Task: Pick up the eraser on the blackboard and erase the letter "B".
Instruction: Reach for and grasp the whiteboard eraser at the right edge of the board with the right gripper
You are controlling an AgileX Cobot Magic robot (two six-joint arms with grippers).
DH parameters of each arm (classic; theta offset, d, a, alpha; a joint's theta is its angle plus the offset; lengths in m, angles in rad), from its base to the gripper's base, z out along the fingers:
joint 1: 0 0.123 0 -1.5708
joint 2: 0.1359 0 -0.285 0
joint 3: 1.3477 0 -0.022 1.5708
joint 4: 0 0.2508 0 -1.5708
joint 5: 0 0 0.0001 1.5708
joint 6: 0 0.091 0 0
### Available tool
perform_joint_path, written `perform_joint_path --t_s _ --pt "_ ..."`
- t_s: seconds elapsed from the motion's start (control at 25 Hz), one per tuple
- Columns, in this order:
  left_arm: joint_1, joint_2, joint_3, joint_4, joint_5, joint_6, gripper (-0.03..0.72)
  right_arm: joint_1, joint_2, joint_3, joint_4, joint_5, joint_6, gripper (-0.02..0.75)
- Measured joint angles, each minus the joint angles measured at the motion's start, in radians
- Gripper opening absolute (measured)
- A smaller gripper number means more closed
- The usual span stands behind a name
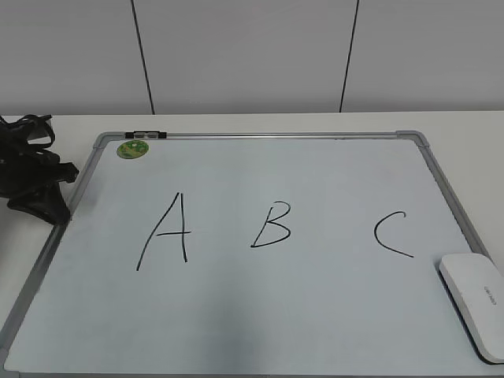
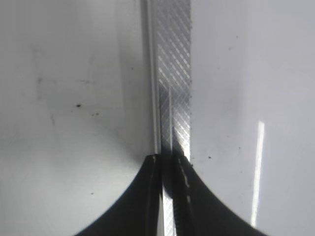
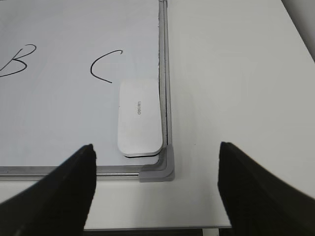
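The blackboard (image 1: 260, 315) is a white board with a silver frame, lying flat on the table. The black letter "B" (image 1: 272, 224) is drawn at its middle, between "A" (image 1: 165, 231) and "C" (image 1: 391, 234). The white eraser (image 1: 475, 303) lies at the board's near right corner; in the right wrist view the eraser (image 3: 140, 118) rests beside the frame. My right gripper (image 3: 156, 162) is open and empty, held high and tilted in front of the board's near right corner. My left gripper (image 2: 168, 160) is shut and empty, its tips over the board's left frame (image 2: 172, 73); it shows at the far left in the exterior view (image 1: 35, 177).
A round green sticker (image 1: 132, 149) sits at the board's far left corner. A grey corner cap (image 3: 160, 169) lies below the eraser. White table (image 3: 236, 88) extends right of the board, with its front edge low in the right wrist view. A white wall stands behind.
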Motion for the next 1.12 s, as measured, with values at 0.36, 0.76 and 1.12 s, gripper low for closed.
perform_joint_path --t_s 0.36,0.76,1.12 --pt "0.0 0.0 0.0 0.0 0.0 0.0 0.029 0.0 0.127 -0.134 0.005 -0.022 0.0 0.573" --pt "0.0 0.0 0.0 0.0 0.0 0.0 0.029 0.0 0.526 -0.3 0.038 0.003 -0.014 0.573" --pt "0.0 0.0 0.0 0.0 0.0 0.0 0.029 0.0 0.782 -0.31 0.149 0.034 -0.016 0.573"
